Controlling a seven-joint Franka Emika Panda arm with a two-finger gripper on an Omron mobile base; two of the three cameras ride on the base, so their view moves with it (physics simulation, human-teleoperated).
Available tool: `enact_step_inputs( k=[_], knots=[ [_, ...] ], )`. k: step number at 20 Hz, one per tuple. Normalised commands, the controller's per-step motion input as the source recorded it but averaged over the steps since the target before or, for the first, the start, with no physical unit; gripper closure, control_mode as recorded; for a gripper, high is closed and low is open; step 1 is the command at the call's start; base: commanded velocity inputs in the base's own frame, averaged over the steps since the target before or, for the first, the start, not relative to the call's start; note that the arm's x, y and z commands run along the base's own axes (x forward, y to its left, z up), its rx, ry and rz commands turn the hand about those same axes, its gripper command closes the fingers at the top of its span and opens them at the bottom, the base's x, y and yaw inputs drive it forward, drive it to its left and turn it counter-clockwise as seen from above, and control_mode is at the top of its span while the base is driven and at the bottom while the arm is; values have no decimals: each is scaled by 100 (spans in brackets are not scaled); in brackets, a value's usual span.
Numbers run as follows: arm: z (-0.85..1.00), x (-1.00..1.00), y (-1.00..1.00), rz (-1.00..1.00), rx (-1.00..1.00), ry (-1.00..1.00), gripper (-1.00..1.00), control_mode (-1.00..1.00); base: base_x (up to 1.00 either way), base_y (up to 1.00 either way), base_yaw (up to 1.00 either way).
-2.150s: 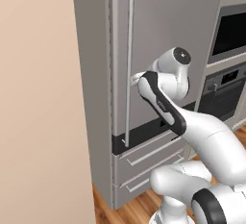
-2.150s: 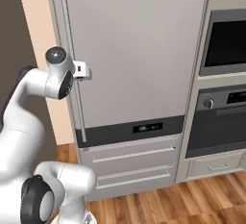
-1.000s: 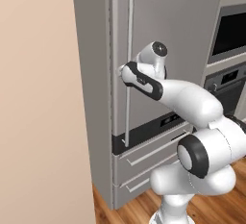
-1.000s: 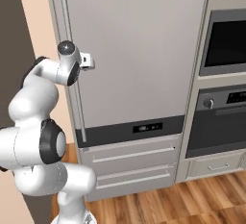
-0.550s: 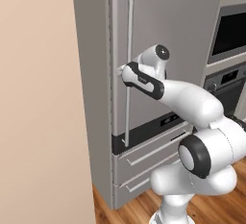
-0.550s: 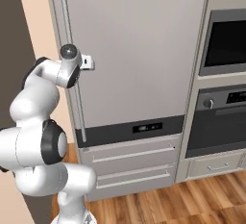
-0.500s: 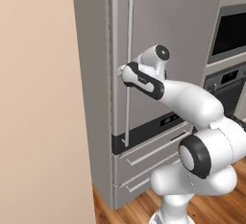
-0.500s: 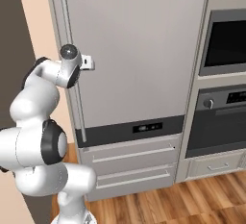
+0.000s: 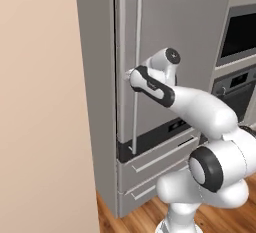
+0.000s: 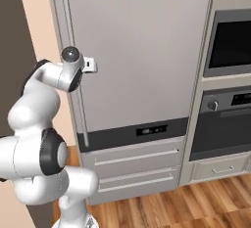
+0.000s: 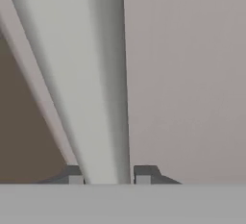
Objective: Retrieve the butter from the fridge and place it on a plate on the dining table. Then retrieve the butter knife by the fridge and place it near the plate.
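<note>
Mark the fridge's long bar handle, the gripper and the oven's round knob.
Long vertical grey bar handle (image 9: 136,52), left base view: upper shaft.
Two-finger gripper (image 11: 106,175), hand view: between its dark fingertips, on the bar.
Round grey oven knob (image 10: 212,105), right base view: knob face.

The fridge (image 9: 165,52) door is shut, so its inside is hidden — top and bottom run past the frame. The handle bar (image 11: 81,79) is cut off above, close up.

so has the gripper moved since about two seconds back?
Yes. The gripper has gone left in the left base view, from right of the fridge door's bar handle onto it, fingers either side.
</note>
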Motion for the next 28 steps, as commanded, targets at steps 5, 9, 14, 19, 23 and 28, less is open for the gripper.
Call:
enact_step_inputs(
  k=[5, 9, 14, 19, 23, 28],
  knots=[
    [0, -60, -100, 1, 0, 5, 100, -100, 0, 0, 0],
    [0, -83, -100, 3, 0, 13, 100, -100, 0, 0, 0],
    [0, -76, -100, 1, 0, 22, 100, -100, 0, 0, 0],
    [0, -60, -100, 4, 0, 19, 100, -100, 0, 0, 0],
    [0, -63, -75, 0, 0, 0, 100, -100, 0, 0, 0],
    [0, -47, -82, 0, 0, 0, -100, -100, 0, 0, 0]
  ],
)
